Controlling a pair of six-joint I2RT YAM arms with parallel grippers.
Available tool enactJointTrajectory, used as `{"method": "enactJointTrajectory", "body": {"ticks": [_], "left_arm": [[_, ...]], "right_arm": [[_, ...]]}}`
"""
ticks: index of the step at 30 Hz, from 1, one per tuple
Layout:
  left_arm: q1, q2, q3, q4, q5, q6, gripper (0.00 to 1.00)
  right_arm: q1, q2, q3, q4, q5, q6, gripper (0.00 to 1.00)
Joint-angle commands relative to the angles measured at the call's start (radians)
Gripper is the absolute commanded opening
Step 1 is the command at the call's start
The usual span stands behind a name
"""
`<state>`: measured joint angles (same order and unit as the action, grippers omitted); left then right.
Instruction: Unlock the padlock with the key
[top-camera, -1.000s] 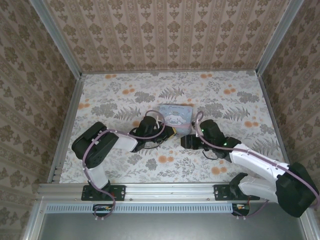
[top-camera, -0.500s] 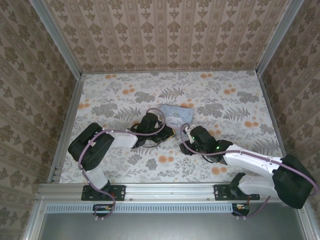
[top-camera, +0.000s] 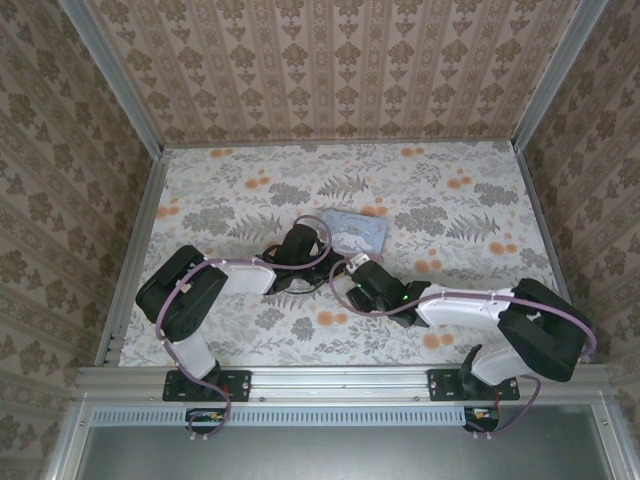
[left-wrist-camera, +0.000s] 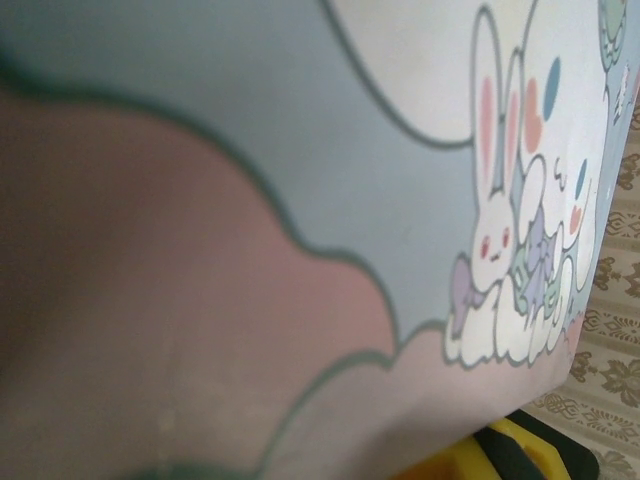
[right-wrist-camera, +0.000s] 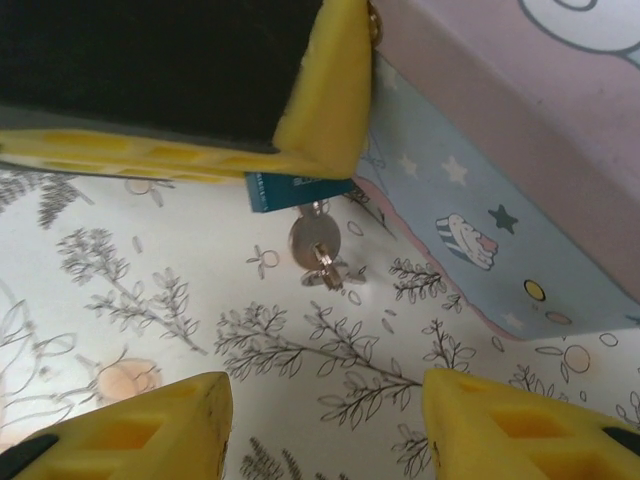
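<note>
From above, my two arms reach in from the near edge of the flower-patterned table (top-camera: 230, 200) and meet near its middle. My right tool (right-wrist-camera: 322, 400) is released: its two yellow fingers (right-wrist-camera: 150, 430) stand wide apart with bare table between them, pointing toward the far left. Just beyond that gap a small silver key (right-wrist-camera: 308, 240) sticks out of the padlock above the table, its round head toward me, with a small metal piece touching the head on the near side. The padlock is a tiny blue-green block, mostly tucked under one yellow, black-padded finger (right-wrist-camera: 320, 100) of my left tool (top-camera: 320, 260). I cannot tell whether that tool is clenched on it. Just right of the padlock and touching the same finger stands the tin (top-camera: 357, 231), pale blue and pink with cartoon rabbits. My left wrist camera sits very close to its printed face. Patterned walls (top-camera: 330, 70) close the far side.
</note>
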<state>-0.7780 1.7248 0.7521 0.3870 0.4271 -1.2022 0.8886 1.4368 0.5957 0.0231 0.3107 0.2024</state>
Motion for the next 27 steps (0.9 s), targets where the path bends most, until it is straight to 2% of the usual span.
{"method": "enactJointTrajectory", "body": {"ticks": [1, 11, 20, 25, 27], "left_arm": [[-0.003, -0.01, 0.021, -0.052, 0.038, -0.011, 0.0], [-0.007, 0.004, 0.018, -0.037, 0.043, -0.018, 0.0], [-0.015, 0.013, 0.015, -0.036, 0.045, -0.019, 0.0], [-0.022, 0.028, 0.014, -0.026, 0.045, -0.023, 0.0], [-0.024, 0.036, 0.013, -0.02, 0.045, -0.026, 0.0]], "right_arm": [[0.009, 0.035, 0.037, 0.045, 0.069, -0.022, 0.54], [0.013, 0.128, 0.097, 0.075, 0.127, -0.023, 0.49], [-0.006, 0.171, 0.123, 0.103, 0.138, 0.003, 0.37], [-0.016, 0.158, 0.15, 0.11, 0.073, 0.019, 0.2], [-0.028, 0.147, 0.159, 0.113, 0.002, 0.039, 0.11]]}}
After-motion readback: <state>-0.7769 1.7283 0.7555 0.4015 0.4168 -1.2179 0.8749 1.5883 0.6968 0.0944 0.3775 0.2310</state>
